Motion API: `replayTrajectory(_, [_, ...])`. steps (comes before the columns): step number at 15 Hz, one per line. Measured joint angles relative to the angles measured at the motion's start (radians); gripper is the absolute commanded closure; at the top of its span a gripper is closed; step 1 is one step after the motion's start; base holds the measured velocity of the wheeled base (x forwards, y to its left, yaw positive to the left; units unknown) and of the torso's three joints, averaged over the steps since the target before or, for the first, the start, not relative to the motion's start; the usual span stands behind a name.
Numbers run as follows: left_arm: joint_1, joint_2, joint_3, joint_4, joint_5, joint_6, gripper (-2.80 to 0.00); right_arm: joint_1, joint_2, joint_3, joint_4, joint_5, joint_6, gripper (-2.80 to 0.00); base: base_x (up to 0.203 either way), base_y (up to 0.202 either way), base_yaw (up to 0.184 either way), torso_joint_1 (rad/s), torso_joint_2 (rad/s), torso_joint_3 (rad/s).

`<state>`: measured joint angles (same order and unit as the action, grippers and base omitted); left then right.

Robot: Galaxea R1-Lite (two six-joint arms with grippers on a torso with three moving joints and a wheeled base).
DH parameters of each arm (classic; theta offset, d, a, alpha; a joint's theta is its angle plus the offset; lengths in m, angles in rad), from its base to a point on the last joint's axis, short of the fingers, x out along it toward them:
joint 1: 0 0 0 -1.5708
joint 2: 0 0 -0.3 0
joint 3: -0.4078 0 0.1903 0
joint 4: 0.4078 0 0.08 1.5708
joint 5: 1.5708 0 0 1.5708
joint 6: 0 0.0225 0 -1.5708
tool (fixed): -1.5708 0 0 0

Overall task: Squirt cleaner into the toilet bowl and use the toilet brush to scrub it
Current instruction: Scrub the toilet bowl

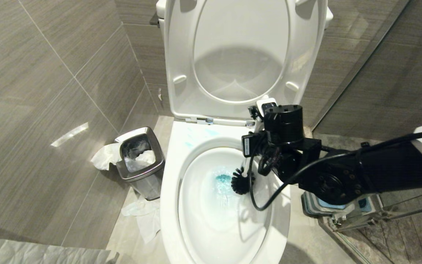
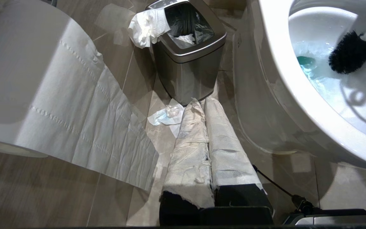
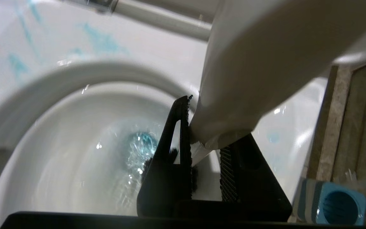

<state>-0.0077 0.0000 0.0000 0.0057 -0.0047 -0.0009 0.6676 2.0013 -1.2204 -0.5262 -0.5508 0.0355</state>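
Observation:
The white toilet bowl [image 1: 170, 190] stands open, seat and lid [image 1: 181, 55] raised. The cleaner shows as teal-tinted water [image 1: 222, 179] at the drain and as thin smears [image 1: 196, 134] on the back rim. My right gripper [image 3: 206, 127] is shut on the white handle [image 3: 249, 79] of the toilet brush. It holds the brush slanted down over the bowl's right side. The dark bristle head [image 1: 241, 180] sits at the water's edge, just right of the teal patch [image 2: 307, 62]. My left gripper [image 2: 202, 103], wrapped in white paper, hangs shut and empty over the floor left of the bowl.
A steel waste bin [image 1: 139, 161] with tissue hanging over its rim stands left of the bowl. Crumpled tissue [image 1: 143, 216] lies on the floor by it. The blue brush holder [image 3: 338, 203] stands right of the bowl by a glass partition [image 1: 379, 55]. A toilet paper roll [image 2: 21, 79] hangs near the left arm.

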Motion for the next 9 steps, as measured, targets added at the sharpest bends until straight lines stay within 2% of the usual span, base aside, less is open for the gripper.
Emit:
replayTrajectory(2, [0.0, 0.0, 0.0, 0.0, 0.0, 0.0, 0.0, 0.048, -0.079, 0.139, -0.002, 0.004, 0.008, 0.0, 0.0, 0.0, 0.0, 0.0, 0.0, 0.0])
replayTrajectory(4, [0.0, 0.0, 0.0, 0.0, 0.0, 0.0, 0.0, 0.133, -0.135, 0.233, 0.0, 0.0, 0.037, 0.0, 0.0, 0.0, 0.0, 0.0, 0.0, 0.0])
replayTrajectory(7, [0.0, 0.0, 0.0, 0.0, 0.0, 0.0, 0.0, 0.286, -0.163, 0.292, 0.001, -0.037, 0.109, 0.0, 0.0, 0.0, 0.0, 0.0, 0.0, 0.0])
replayTrajectory(9, [0.0, 0.0, 0.0, 0.0, 0.0, 0.0, 0.0, 0.364, -0.142, 0.286, 0.0, -0.058, 0.147, 0.0, 0.0, 0.0, 0.0, 0.0, 0.0, 0.0])
